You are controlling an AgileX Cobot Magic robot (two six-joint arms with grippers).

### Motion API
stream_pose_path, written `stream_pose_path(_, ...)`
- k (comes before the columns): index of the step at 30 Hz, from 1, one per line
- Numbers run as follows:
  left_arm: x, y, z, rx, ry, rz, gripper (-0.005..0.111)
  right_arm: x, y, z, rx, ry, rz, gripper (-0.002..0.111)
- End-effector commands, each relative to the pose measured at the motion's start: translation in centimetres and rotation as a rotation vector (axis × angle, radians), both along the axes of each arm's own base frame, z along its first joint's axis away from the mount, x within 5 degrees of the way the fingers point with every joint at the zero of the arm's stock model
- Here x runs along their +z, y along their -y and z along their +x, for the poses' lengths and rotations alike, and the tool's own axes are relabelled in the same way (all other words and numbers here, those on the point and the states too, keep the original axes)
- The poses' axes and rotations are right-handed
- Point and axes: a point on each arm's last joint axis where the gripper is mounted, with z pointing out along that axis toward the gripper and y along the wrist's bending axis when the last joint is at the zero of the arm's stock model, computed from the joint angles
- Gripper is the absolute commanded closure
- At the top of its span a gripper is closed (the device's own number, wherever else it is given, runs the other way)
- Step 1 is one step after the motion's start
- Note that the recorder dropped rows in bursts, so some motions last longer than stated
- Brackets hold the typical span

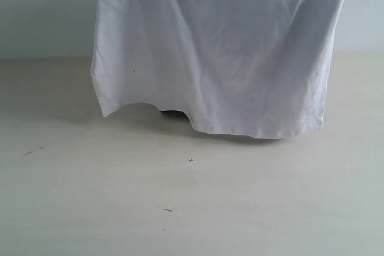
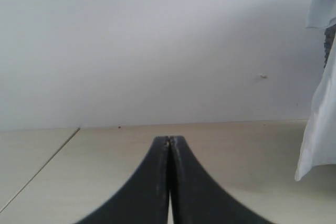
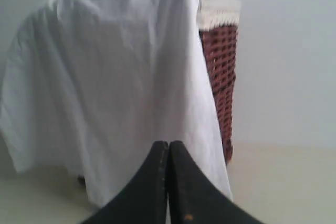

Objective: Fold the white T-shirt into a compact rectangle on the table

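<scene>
Black jaws on both arms are pressed together, gripping nothing. Beyond them stretches the pale beige matte surface (image 1: pixel 198 208), flecked with small dark specks. Farther back, the creased white cotton T-shirt (image 1: pixel 216 52) hangs draped over a reddish-brown wicker basket (image 3: pixel 221 77), its hem low near the surface. Behind stands a plain pale wall (image 2: pixel 157 35).

We see the T-shirt (image 1: pixel 216 52) draped over the basket (image 3: pixel 220 77), covering its front and hanging down close to the table (image 1: pixel 180 208). The basket stands on the table, behind the T-shirt, with the wall (image 1: pixel 42 10) behind it.
</scene>
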Motion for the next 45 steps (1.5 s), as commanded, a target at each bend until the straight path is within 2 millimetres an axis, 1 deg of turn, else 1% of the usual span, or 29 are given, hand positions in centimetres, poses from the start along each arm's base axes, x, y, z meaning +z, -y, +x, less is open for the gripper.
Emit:
stream_pose_path(1,0.1,0.0,-0.1,-0.003,0.006,-0.01,0.107,-2.2,-0.3,2.5,0.026,-0.252,-0.106,0.108)
stream_pose_path(2,0.1,0.0,-0.1,-0.003,0.006,-0.01,0.107,-2.6,-0.4,3.2,0.032,-0.314,-0.135,0.108)
stream_pose_path(6,0.1,0.0,-0.1,-0.003,0.006,-0.01,0.107,-3.1,-0.6,6.5,0.043,-0.494,-0.189,0.108)
stream_pose_path(9,0.1,0.0,-0.1,-0.003,0.006,-0.01,0.107,-2.4,-0.8,9.2,0.046,-0.537,-0.192,0.108)
stream_pose_path(10,0.1,0.0,-0.1,-0.001,0.007,-0.01,0.107,-1.6,-0.8,10.0,0.043,-0.516,-0.185,0.108)
stream_pose_path(12,0.1,0.0,-0.1,-0.001,0.007,-0.01,0.107,0.7,-0.9,11.2,0.031,-0.447,-0.15,0.108)
stream_pose_path(13,0.1,0.0,-0.1,-0.001,0.007,-0.01,0.107,2.2,-1.0,11.6,0.025,-0.407,-0.097,0.108)
stream_pose_path(15,0.1,0.0,-0.1,-0.001,0.007,-0.01,0.107,5.1,-1.3,11.9,0.035,-0.335,0.08,0.108)
stream_pose_path(16,0.1,0.0,-0.1,-0.001,0.007,-0.01,0.107,6.9,-1.7,11.8,0.08,-0.28,0.166,0.108)
stream_pose_path(17,0.1,0.0,-0.1,-0.001,0.007,-0.01,0.107,8.6,-2.3,11.4,0.167,-0.206,0.206,0.108)
stream_pose_path(18,0.1,0.0,-0.1,-0.001,0.007,-0.01,0.107,10.1,-3.2,10.8,0.291,-0.123,0.193,0.108)
stream_pose_path(20,0.1,0.0,-0.1,-0.001,0.007,-0.01,0.107,12.7,-5.6,8.7,0.636,0.046,0.059,0.108)
stream_pose_path(22,0.1,0.0,-0.1,-0.001,0.007,-0.01,0.107,13.6,-7.4,6.6,0.936,0.12,-0.145,0.108)
stream_pose_path(23,0.1,0.0,-0.1,-0.001,0.007,-0.01,0.107,13.7,-8.0,6.0,1.05,0.134,-0.253,0.108)
stream_pose_path(24,0.1,0.0,-0.1,-0.001,0.007,-0.01,0.107,13.3,-8.5,5.9,1.113,0.114,-0.333,0.108)
stream_pose_path(25,0.1,0.0,-0.1,-0.001,0.007,-0.01,0.107,12.7,-8.8,6.1,1.131,0.087,-0.38,0.108)
stream_pose_path(26,0.1,0.0,-0.1,-0.001,0.007,-0.01,0.107,12.0,-9.0,6.8,1.12,0.047,-0.424,0.108)
stream_pose_path(28,0.1,0.0,-0.1,-0.001,0.007,-0.01,0.107,10.9,-9.4,8.6,1.049,-0.014,-0.432,0.108)
stream_pose_path(30,0.1,0.0,-0.1,-0.001,0.007,-0.01,0.107,9.5,-9.6,10.9,0.992,-0.076,-0.448,0.105)
stream_pose_path(31,0.1,0.0,-0.1,-0.001,0.007,-0.01,0.107,8.8,-9.8,11.9,0.986,-0.096,-0.463,0.102)
stream_pose_path(33,0.1,0.0,-0.1,-0.001,0.007,-0.01,0.107,7.8,-10.2,13.6,0.999,-0.115,-0.486,0.09)
stream_pose_path(34,0.1,0.0,-0.1,-0.003,0.006,-0.01,0.107,7.6,-10.3,14.2,1.003,-0.117,-0.492,0.085)
stream_pose_path(36,0.1,0.0,-0.1,-0.003,0.006,-0.01,0.107,7.4,-10.6,15.3,1.012,-0.11,-0.508,0.069)
stream_pose_path(37,0.1,0.0,-0.1,-0.003,0.006,-0.01,0.107,7.5,-10.7,15.7,1.009,-0.1,-0.52,0.063)
stream_pose_path(38,0.1,0.0,-0.1,-0.003,0.006,-0.01,0.107,7.6,-10.7,16.3,0.993,-0.08,-0.544,0.054)
stream_pose_path(39,0.1,0.0,-0.1,-0.003,0.006,-0.01,0.107,7.8,-10.7,16.7,0.972,-0.07,-0.561,0.049)
stream_pose_path(41,0.1,0.0,-0.1,-0.003,0.006,-0.01,0.107,8.2,-10.6,17.9,0.895,-0.061,-0.581,0.041)
stream_pose_path(43,0.1,0.0,-0.1,-0.003,0.006,-0.01,0.107,8.5,-10.5,19.0,0.829,-0.062,-0.603,0.038)
stream_pose_path(45,0.1,0.0,-0.1,-0.003,0.006,-0.01,0.107,8.3,-10.4,19.9,0.794,-0.075,-0.623,0.038)
